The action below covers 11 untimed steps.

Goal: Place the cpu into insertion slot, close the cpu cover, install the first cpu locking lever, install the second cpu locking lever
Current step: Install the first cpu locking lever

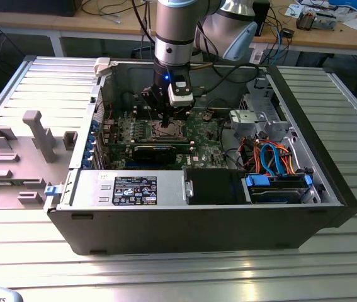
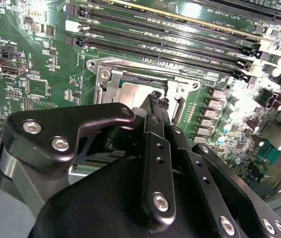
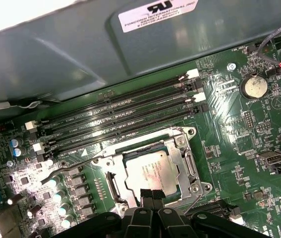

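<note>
A: Exterior view: even overhead room light; broad glare streaks on the ribbed silver metal surface.

B: Both wrist views: hot white glare on the green circuit board; black tool body nearby, soft-focused.

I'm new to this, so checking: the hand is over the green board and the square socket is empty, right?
No, the socket is not empty: the first wrist view shows the cpu lying in the insertion slot. The hand is indeed over the green board.
</note>
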Each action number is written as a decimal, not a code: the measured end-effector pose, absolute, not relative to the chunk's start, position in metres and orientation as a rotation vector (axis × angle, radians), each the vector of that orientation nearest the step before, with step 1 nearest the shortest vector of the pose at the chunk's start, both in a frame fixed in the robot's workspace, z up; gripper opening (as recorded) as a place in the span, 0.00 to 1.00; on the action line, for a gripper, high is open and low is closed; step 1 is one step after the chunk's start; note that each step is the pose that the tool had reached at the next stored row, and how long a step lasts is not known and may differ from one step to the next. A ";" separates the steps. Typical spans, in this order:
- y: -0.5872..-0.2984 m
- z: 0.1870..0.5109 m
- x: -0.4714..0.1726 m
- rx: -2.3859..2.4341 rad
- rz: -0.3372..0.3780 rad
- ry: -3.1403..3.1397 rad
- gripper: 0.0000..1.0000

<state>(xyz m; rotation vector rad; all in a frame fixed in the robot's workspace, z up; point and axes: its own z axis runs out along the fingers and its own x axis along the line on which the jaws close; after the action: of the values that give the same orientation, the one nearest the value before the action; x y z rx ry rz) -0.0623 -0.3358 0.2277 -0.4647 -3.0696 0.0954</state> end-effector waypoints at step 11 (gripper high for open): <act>-0.336 0.227 -0.062 -0.434 0.095 -3.075 0.11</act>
<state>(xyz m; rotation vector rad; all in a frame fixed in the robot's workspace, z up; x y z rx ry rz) -0.0623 -0.3358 0.2275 -0.4342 -3.0746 0.0955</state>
